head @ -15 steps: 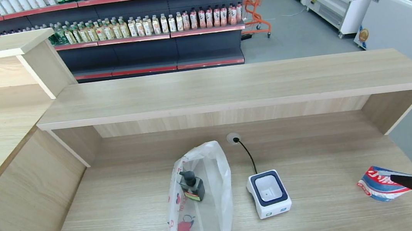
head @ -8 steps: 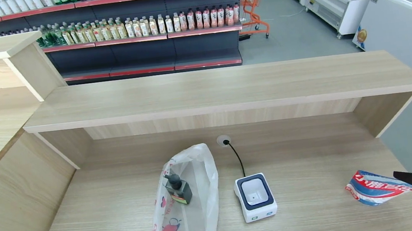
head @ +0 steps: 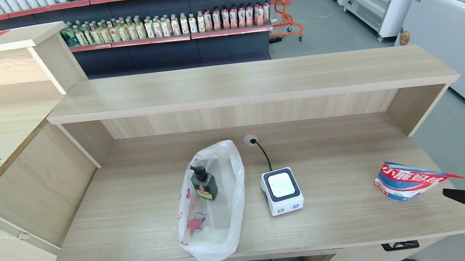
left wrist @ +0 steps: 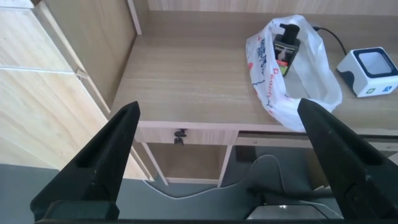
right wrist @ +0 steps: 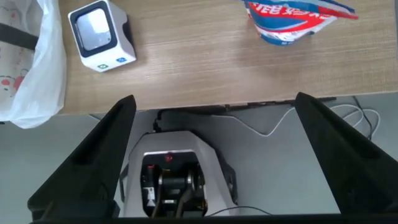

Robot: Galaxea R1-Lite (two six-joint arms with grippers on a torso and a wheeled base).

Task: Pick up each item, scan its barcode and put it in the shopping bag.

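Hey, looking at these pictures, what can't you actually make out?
- Snack pouch: barcode; none shows on its upturned face, head and right wrist views.
- Pump bottle: label too small to read, head view, inside the shopping bag.
- Shopping bag: cut off by the picture edge, right wrist view.
- Right gripper: mostly cut off by the picture edge, head view.
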